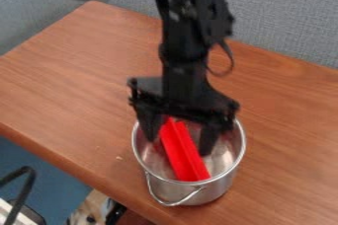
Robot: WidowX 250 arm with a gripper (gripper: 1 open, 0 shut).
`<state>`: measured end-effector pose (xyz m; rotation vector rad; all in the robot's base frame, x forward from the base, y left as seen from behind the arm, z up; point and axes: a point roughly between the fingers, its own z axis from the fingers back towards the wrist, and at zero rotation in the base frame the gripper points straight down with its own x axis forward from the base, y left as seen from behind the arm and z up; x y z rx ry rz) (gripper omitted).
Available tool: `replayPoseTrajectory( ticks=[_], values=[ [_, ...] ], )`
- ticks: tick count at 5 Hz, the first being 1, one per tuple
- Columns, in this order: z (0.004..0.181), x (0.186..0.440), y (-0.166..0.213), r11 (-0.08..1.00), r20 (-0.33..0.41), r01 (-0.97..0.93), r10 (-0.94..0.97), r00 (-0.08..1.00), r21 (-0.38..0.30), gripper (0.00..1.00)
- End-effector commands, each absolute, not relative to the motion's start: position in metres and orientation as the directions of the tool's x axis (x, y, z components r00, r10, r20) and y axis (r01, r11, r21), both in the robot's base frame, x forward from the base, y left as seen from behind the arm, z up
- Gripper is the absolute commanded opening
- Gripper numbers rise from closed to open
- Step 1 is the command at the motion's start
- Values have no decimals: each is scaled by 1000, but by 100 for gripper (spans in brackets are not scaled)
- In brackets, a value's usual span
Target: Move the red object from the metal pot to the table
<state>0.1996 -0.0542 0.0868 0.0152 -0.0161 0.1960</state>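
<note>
The red object, a bright red bar, lies slanted inside the metal pot, which stands near the front edge of the wood-grain table. My gripper hangs straight down over the pot and is open. Its two dark fingers dip to about rim level, one on each side of the bar's upper end. Nothing is held between them. The arm hides the far part of the pot's rim.
The pot's thin wire handle hangs over its front side, close to the table's front edge. A grey wall rises behind the table. Blue floor shows at the lower left.
</note>
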Motion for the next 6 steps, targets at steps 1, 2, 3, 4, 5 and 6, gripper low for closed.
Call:
replayPoseTrajectory(
  ticks=[1, 2, 3, 4, 5, 6],
  values=[
    [80, 199, -69, 973, 75, -230, 230, 970, -11, 100],
    [67, 202, -78, 963, 104, -271, 271, 957, -10, 100],
    [64, 211, -74, 980, 130, -199, 197, 972, -1, 100],
    [60, 220, -72, 992, 132, -125, 122, 984, 15, 100],
    [43, 221, -84, 992, 137, -123, 119, 983, 25, 100],
    [25, 226, -104, 990, 133, -131, 125, 983, 43, 100]
  ],
)
